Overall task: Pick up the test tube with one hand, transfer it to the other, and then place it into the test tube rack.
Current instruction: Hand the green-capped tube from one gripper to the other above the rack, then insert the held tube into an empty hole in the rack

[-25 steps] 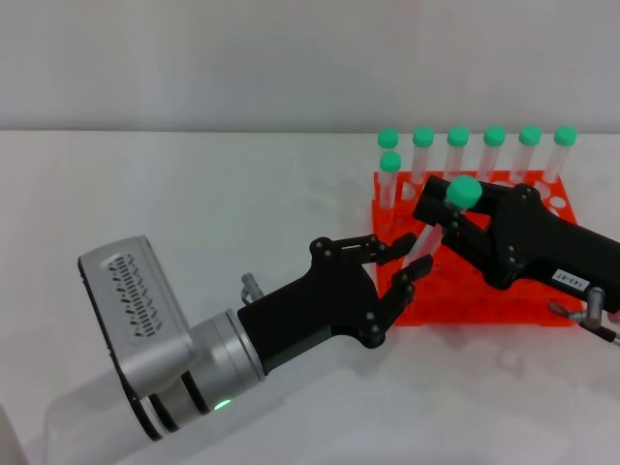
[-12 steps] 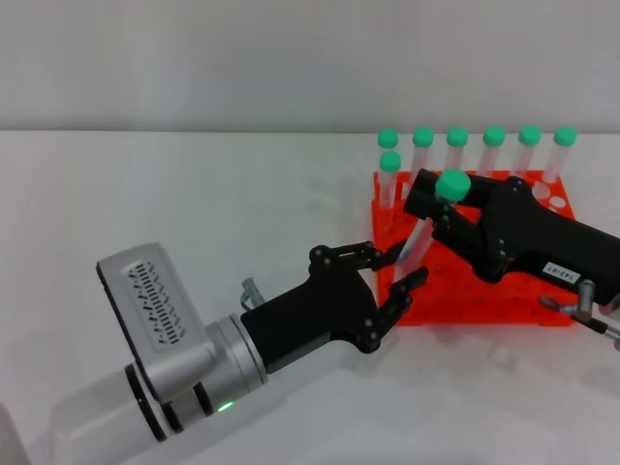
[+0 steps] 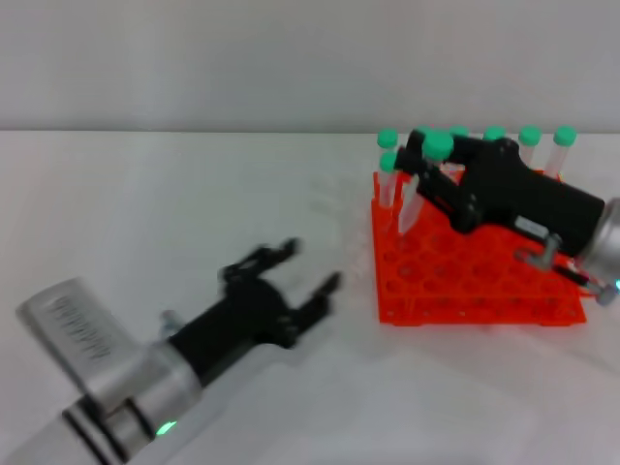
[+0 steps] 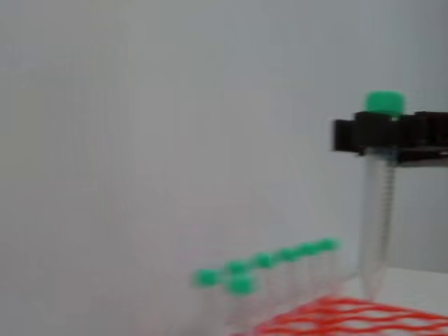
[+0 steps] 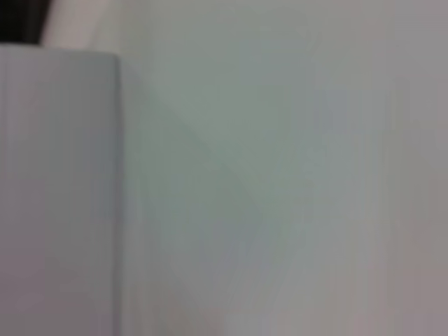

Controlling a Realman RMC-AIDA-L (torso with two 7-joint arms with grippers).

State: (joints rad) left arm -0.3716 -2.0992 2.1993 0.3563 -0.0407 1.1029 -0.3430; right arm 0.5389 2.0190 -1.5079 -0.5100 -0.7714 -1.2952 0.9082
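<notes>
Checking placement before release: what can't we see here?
- Which hole of the test tube rack the test tube is over: right tool covers it in head view; left wrist view blurred.
- Right wrist view: featureless blur.
- Left tool: open, motion-blurred.

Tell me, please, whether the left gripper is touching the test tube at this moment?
Apart. The head view shows the left gripper open over bare table, with a clear gap to the test tube, which the right gripper holds above the test tube rack.
</notes>
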